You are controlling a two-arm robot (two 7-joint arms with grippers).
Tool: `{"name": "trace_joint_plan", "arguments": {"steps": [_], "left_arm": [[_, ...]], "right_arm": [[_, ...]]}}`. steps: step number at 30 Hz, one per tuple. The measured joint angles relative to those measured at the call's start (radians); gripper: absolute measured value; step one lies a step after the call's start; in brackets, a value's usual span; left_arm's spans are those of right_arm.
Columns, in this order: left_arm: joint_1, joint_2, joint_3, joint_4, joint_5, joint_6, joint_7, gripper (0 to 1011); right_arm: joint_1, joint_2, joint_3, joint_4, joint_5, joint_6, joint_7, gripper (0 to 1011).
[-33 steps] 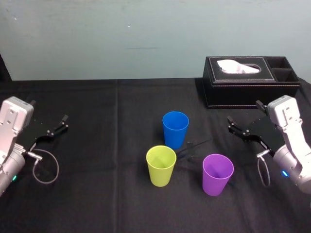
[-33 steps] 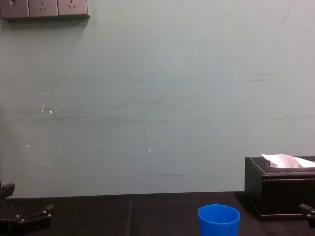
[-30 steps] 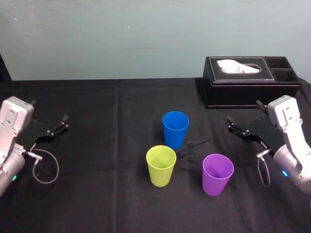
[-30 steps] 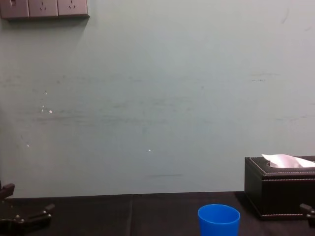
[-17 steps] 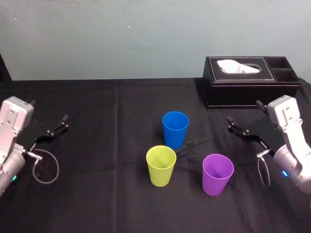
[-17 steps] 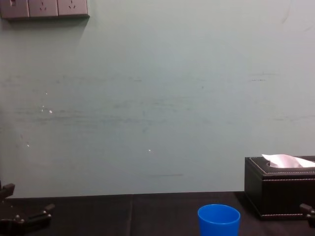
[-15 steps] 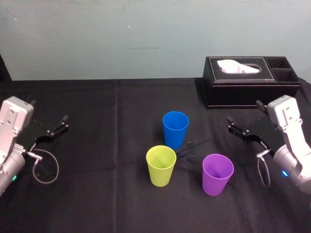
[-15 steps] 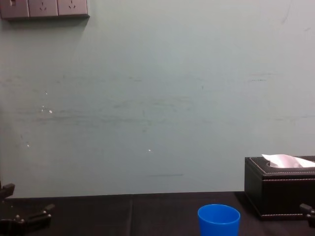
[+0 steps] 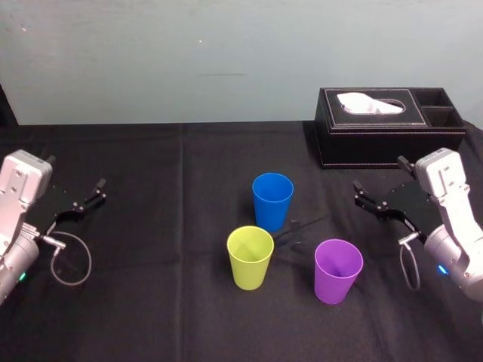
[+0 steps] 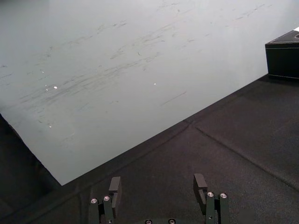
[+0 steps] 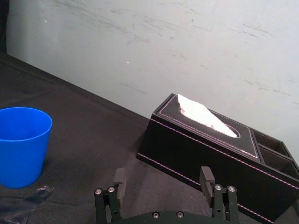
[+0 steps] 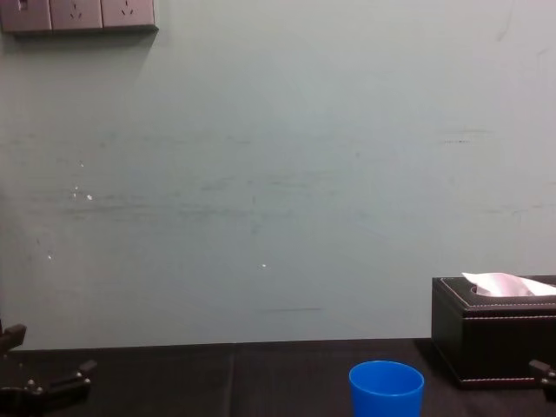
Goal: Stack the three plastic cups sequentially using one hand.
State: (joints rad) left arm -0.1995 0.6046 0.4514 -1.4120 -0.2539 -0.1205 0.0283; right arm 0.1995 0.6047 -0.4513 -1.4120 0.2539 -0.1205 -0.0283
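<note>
Fingers (image 9: 367, 198) of the right gripper (image 9: 379, 175) gape empty at 3 o'clock; the left gripper (image 9: 75, 173) likewise at 9; between them blue cup (image 9: 272, 197) stands at 12, yellow-green cup (image 9: 250, 256) at 8, purple cup (image 9: 338, 269) at 4.

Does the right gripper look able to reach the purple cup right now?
Probably yes. The right gripper hangs open some way behind and to the right of the purple cup, with nothing between them. The tissue box sits farther back, out of the way.
</note>
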Motion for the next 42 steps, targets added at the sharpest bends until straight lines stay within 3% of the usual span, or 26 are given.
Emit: {"name": "trace_joint_plan", "arguments": {"steps": [23,33,42], "left_arm": [[0.0,0.0,0.0,0.0,0.0,0.0,0.0,1010],[0.0,0.0,0.0,0.0,0.0,0.0,0.0,1010],[0.0,0.0,0.0,0.0,0.0,0.0,0.0,1010]], "right_arm": [[-0.007,-0.001,0.01,-0.01,0.0,0.011,0.001,1000],[-0.053,0.029,0.069,-0.088,0.047,0.068,0.057,1000],[-0.127,0.09,0.15,-0.186,0.109,0.088,0.122,1000]]}}
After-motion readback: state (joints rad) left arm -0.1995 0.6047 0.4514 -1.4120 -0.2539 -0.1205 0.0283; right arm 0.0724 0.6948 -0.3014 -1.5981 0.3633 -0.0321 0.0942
